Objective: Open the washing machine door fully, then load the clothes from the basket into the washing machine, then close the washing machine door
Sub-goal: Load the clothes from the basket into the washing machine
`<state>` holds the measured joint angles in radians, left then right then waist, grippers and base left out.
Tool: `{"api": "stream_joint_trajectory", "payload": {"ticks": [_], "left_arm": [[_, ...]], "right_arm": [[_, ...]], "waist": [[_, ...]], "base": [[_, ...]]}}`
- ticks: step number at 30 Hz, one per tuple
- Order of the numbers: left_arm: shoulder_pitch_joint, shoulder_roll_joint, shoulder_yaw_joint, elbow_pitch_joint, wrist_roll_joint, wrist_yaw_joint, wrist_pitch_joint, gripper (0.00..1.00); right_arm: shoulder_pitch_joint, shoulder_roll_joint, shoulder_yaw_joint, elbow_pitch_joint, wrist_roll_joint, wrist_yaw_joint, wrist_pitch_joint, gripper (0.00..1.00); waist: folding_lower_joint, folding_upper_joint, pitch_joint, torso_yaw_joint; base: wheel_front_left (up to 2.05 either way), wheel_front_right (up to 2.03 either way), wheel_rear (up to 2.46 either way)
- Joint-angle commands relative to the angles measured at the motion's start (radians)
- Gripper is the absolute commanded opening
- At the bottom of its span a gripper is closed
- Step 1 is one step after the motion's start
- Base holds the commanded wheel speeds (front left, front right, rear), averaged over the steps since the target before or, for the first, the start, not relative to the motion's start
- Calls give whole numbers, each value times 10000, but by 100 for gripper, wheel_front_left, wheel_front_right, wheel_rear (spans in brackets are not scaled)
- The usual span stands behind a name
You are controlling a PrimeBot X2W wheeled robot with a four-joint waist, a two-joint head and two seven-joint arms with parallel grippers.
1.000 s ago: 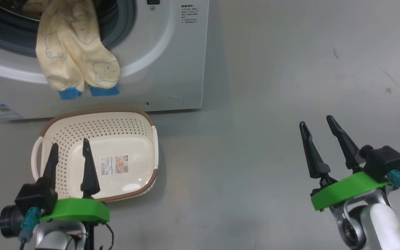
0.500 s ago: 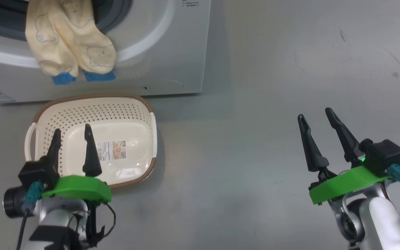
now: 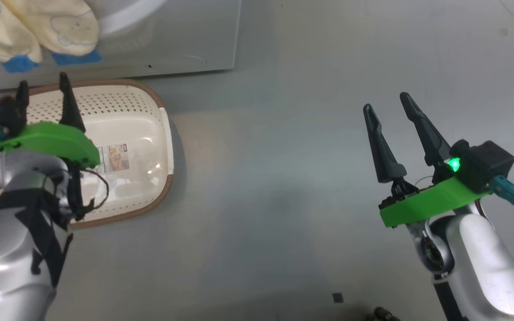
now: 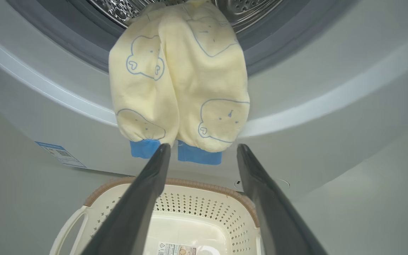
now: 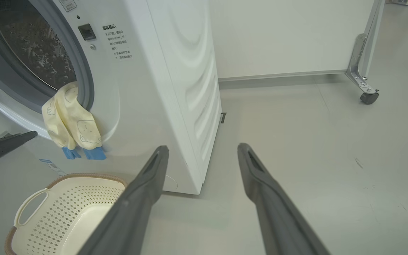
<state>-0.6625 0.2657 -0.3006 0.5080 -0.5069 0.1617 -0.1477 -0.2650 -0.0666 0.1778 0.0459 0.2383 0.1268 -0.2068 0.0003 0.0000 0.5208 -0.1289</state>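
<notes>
grey floor point(image 3: 283, 200) below; clothes point(image 4: 179, 81) dangle just beyond the wide, empty left gripper point(image 4: 203, 147), likely awaiting a push; right gripper point(image 3: 385, 101) equally wide.

Head cam tilted down, so everything slid up-frame. Real change: my left gripper point(image 3: 43, 81) pushed forward over the basket point(image 3: 141, 133) to its far rim, just below the dangling clothes point(image 3: 60, 26).

Smooth pale grey floor point(image 5: 296, 148) with a few dark scuffs point(image 5: 358, 163). Plain white wall point(image 5: 282, 35), grey skirting point(image 5: 267, 81). Metal frame leg point(image 5: 361, 49) on a black caster point(image 5: 369, 97) near the wall. Even, soft light.
</notes>
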Motion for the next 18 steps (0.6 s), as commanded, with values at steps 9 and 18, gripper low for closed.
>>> {"api": "stream_joint_trajectory", "payload": {"ticks": [9,18], "left_arm": [[-2302,1131,758,2047,-269,-531,187,100],[-3635,1950,762,3366,-58,-662,315,100]], "right_arm": [[-808,-3,701,170,427,39,-421,100],[-1036,69,848,371,670,39,-535,100]], "waist": [[-3,0,1226,-1060],[-3,0,1818,-1598]], "base": [[0,0,0],[0,0,0]]}}
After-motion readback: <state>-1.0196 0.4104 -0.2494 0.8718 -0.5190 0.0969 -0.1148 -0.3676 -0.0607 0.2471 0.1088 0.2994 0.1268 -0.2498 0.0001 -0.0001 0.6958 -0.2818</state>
